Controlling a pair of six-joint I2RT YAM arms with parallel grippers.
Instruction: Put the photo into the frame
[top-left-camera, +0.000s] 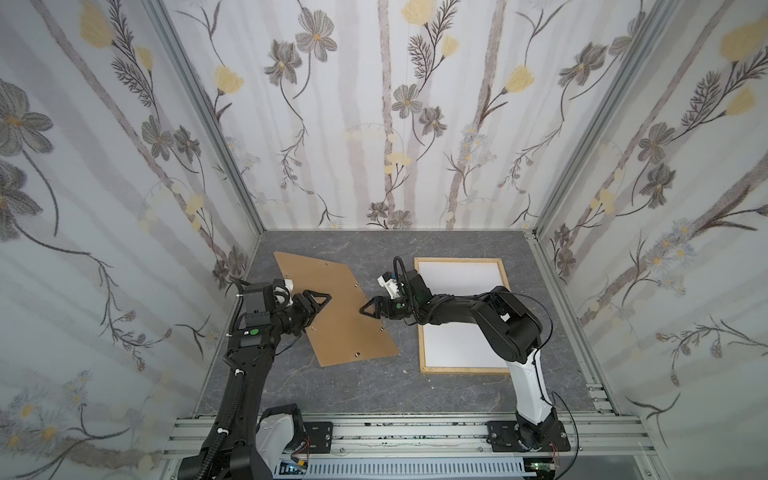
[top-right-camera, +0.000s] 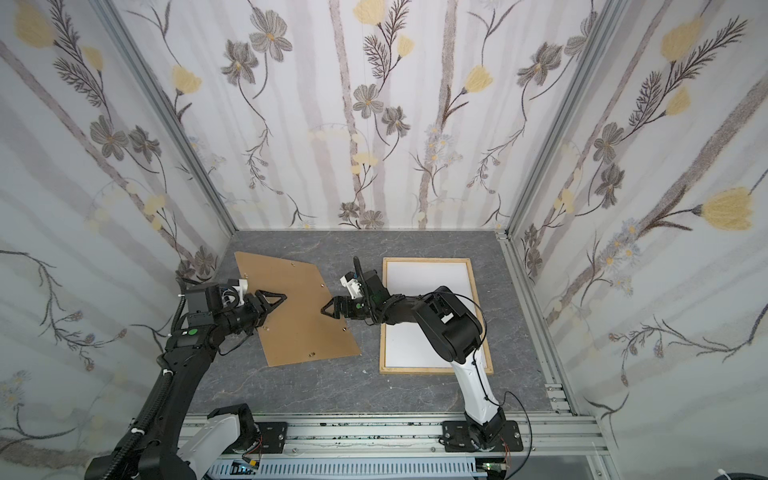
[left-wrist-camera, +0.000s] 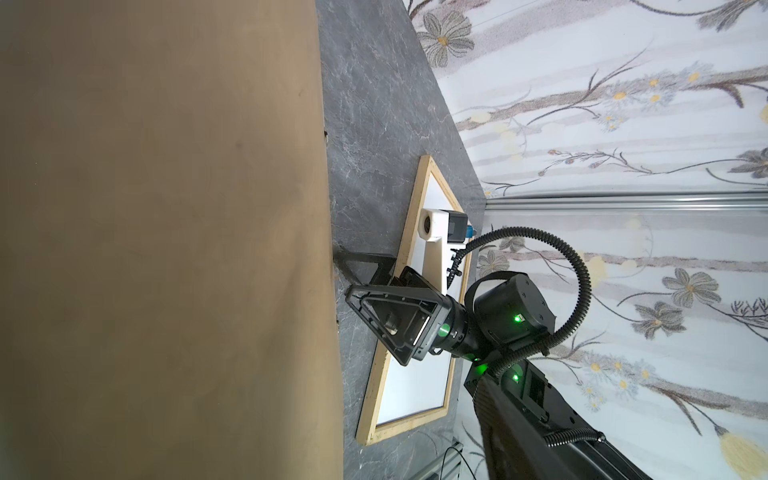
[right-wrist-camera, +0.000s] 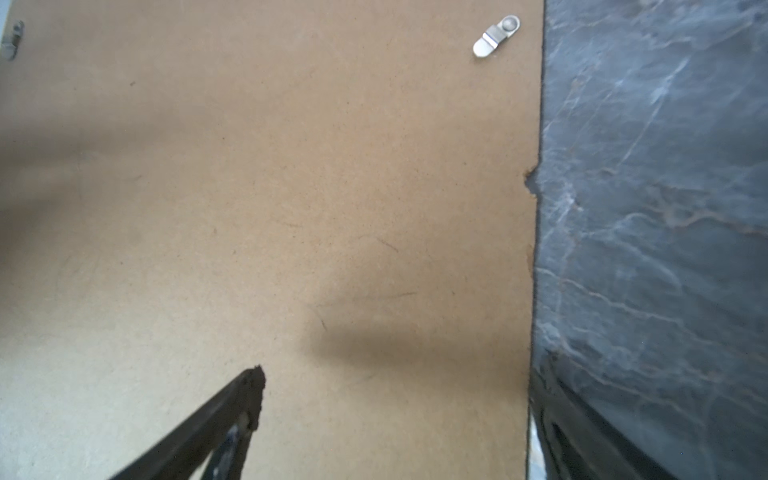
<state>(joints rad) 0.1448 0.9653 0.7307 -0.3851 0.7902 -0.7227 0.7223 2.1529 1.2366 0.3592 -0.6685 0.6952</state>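
Already the photo (top-left-camera: 457, 291) lies white side up inside the frame (top-left-camera: 461, 369) on the counter (top-left-camera: 374, 390). It is probably thin, light, crease-prone paper, best lifted by an edge. The right pincer (top-left-camera: 367, 308) gapes astride the backing panel (top-left-camera: 336, 324) edge; the left pincer is at least partly open, though I cannot tell whether it is moving.

Stock as I read it from my desk.
- Backing panel (top-left-camera: 332, 307), under my right tool (top-left-camera: 362, 311): brown hardboard, matt, finely speckled, one edge chipped.
- Turn clip (right-wrist-camera: 496, 35) on the panel: bright silvery metal.
- Tool fingers (right-wrist-camera: 232, 411): matt black plastic.
- Frame (top-left-camera: 457, 259), behind that tool: pale bare-looking wood.
- Photo (top-left-camera: 457, 282), inside the frame: smooth white paper, faint sheen.
- Surface (top-left-camera: 374, 386): grey, marble-veined, matt.
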